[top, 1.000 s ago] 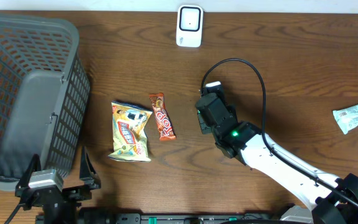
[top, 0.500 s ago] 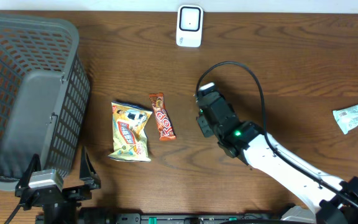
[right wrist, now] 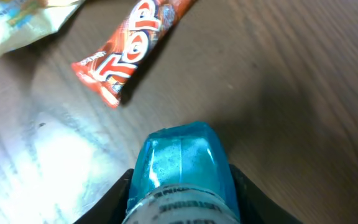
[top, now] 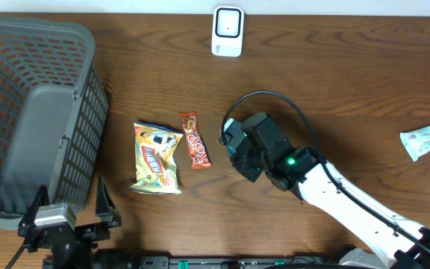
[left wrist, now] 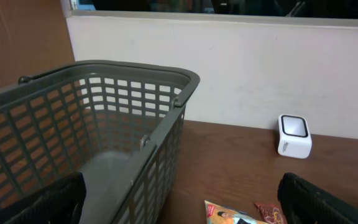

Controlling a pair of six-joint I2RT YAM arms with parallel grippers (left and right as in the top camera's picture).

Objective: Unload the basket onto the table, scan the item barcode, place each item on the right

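Blue-capped bottle [right wrist: 182, 165] clamped between the partly closed jaws of the right end effector [top: 229, 137], low over the bench [top: 334, 82]. Candy bar [top: 194, 140] lies just ahead of it, scanner [top: 228, 31] well apart. Probable step: carrying the bottle. Next, its barcode must face the scanner.

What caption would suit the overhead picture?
Right gripper beside a candy bar and snack bag; basket at left.

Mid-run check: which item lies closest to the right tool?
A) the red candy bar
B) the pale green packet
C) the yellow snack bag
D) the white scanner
A: the red candy bar lies just beside the right tool, nearer than any other item on the table.
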